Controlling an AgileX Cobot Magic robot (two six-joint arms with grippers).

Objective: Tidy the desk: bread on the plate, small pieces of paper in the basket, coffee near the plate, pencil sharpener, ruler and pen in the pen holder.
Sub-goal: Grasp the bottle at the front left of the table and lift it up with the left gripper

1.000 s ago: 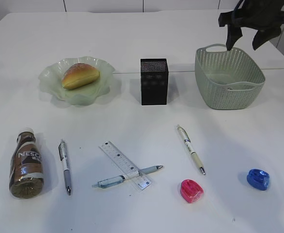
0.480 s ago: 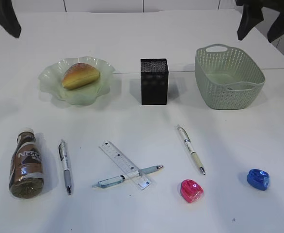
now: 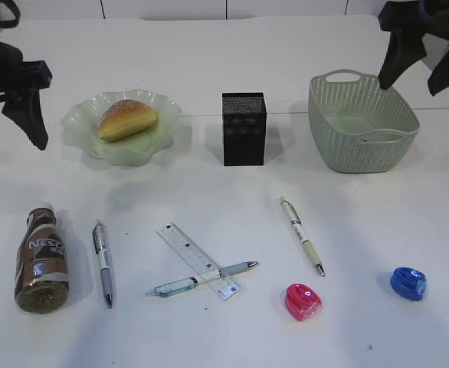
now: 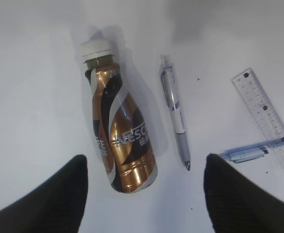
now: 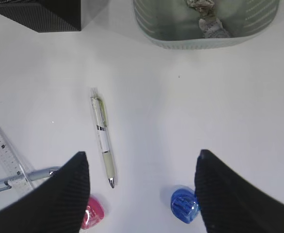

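The bread (image 3: 125,119) lies on the green plate (image 3: 83,136). The coffee bottle (image 3: 42,259) lies on its side at the front left, also in the left wrist view (image 4: 122,141). A grey pen (image 3: 103,263), a clear ruler (image 3: 198,261) over a blue pen (image 3: 201,280), a white pen (image 3: 302,235), a pink sharpener (image 3: 303,300) and a blue sharpener (image 3: 408,283) lie along the front. The black pen holder (image 3: 244,129) stands mid-table. Paper pieces (image 5: 207,19) lie in the basket (image 3: 362,123). My left gripper (image 3: 6,126) is open above the bottle. My right gripper (image 3: 416,77) is open, high over the basket.
The left wrist view shows the grey pen (image 4: 176,111) and the ruler (image 4: 265,114) right of the bottle. The right wrist view shows the white pen (image 5: 103,141), the blue sharpener (image 5: 183,206) and the pink sharpener (image 5: 94,213) below my fingers. A table seam runs behind the holder.
My left gripper has come into view at the upper left and dropped beside the plate. My right gripper has shifted right from above the basket's back rim. Nothing on the table has moved.
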